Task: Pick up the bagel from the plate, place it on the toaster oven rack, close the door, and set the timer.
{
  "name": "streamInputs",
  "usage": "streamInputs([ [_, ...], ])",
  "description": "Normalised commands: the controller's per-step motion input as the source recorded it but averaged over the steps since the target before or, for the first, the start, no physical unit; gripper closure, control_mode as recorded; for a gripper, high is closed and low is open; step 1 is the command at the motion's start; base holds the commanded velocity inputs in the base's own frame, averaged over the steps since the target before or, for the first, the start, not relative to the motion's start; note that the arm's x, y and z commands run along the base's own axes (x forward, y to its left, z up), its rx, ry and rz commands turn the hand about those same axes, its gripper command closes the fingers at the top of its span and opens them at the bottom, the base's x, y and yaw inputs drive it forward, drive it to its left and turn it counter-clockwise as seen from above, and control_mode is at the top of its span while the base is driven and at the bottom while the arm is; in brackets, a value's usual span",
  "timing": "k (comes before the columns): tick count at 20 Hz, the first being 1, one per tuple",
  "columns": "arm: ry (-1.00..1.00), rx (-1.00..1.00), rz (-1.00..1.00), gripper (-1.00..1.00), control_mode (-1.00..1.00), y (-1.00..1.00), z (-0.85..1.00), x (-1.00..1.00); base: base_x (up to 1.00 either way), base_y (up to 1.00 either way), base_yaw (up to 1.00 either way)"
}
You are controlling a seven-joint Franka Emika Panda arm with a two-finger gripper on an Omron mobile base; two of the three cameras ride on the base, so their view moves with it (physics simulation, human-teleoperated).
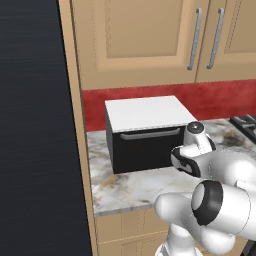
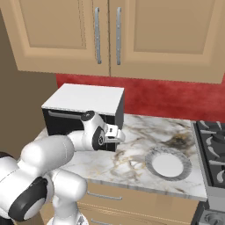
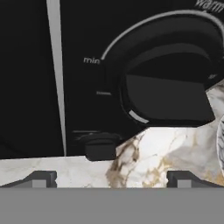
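Progress: the door (image 1: 146,147) of the black toaster oven (image 2: 83,112) stands shut and the plate (image 2: 168,164) lies bare on the marble table (image 2: 140,145), so the bagel appears to be inside already, though the closed door hides it and the rack.
Left to do: the timer, by the look of it; the hand view faces a large black timer dial (image 3: 164,87) marked "min" at close range.
Tool: the tool (image 3: 111,179) hangs just in front of the oven's right-hand end, fingers spread wide, pinching nothing, the dial not yet between them.
Where the plate is: on the table, well apart from the oven, near the stove (image 2: 213,149).
Count, ovens: one.
Count, plates: one, with nothing on it.
Count, bagels on show: none.
Count, dials seen close up: one.
Count, upper cabinet handles: two silver bars (image 2: 97,35) side by side.
Count, arms: one white arm (image 2: 66,149), reaching low across the oven front.
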Motion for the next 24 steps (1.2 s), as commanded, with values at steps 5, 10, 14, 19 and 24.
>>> streamInputs([
  [5,0.00,0.00,0.00,-1.00,-1.00,0.00,-0.10,0.16,0.00,0.00,0.00],
  [10,0.00,0.00,0.00,-1.00,-1.00,-0.01,-0.07,0.15,0.00,0.00,0.00],
  [14,0.00,0.00,0.00,-1.00,-1.00,-0.01,-0.08,0.17,0.00,0.00,0.00],
  [19,0.00,0.00,0.00,-1.00,-1.00,-0.04,-0.07,0.14,0.00,0.00,0.00],
  [24,0.00,0.00,0.01,-1.00,-1.00,-0.03,-0.09,0.09,0.00,0.00,0.00],
])
